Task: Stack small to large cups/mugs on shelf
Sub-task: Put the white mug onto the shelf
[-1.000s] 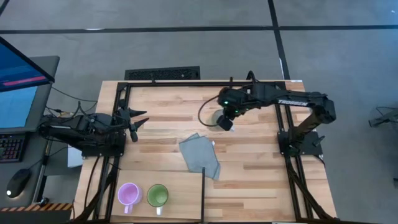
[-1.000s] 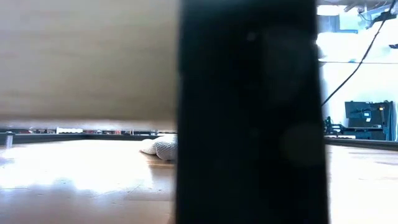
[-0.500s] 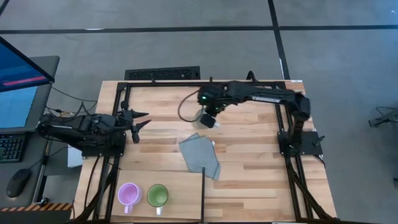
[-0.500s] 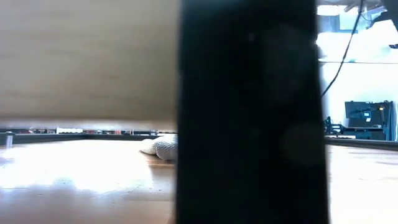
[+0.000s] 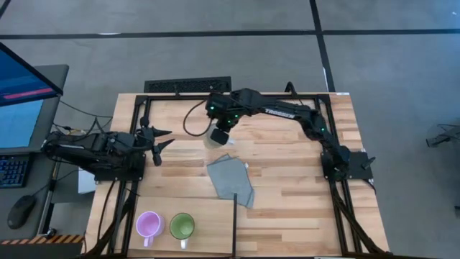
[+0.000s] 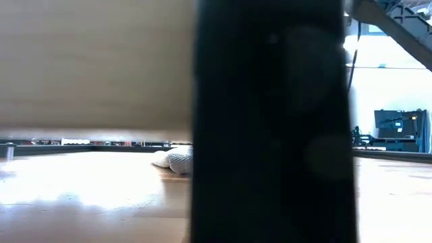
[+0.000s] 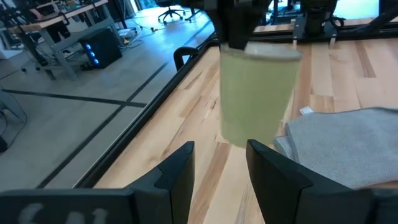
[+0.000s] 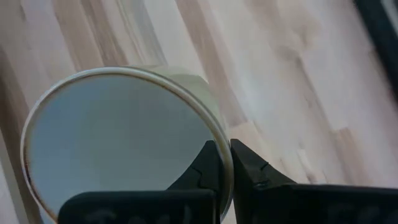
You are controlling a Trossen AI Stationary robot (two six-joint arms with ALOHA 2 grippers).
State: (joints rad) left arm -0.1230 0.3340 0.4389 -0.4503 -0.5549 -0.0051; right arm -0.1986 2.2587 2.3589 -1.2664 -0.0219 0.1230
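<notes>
Cream mug (image 5: 215, 137) hangs upright in mid-air under right gripper (image 5: 220, 129), over the tabletop (image 5: 287, 180) near the far-centre, just beyond the grey cloth (image 5: 231, 181). Fingers pinched nearly shut on the mug's rim wall, one inside, one outside, seen clearly in right wrist view (image 8: 214, 165); mouth faces up, long axis vertical. Handle just visible in high view.

Key relation: shelf (image 5: 201, 216) lies toward the near-left corner from the held mug, w/ cloth in between. Purple mug (image 5: 149, 224) and green mug (image 5: 182, 226) stand side by side on the shelf, apart, both mouth-up. Right arm stretched far across to left of centre, so carrier is already the one closer to the load; probably needs to swing toward near edge, passing over or beside the cloth.

Left gripper (image 5: 162, 139) waits at left side of table, pointed at the cream mug, which sits straight ahead of its fingers (image 7: 177, 171) in left wrist view; fingers partly open, holding nothing, touching nothing.

Judgement: cream is the largest, so likely belongs at bottom of stack; a handoff to left arm also looks possible given the alignment. Can't tell which.

Low view blocked by a dark post (image 6: 270, 121); no use.
</notes>
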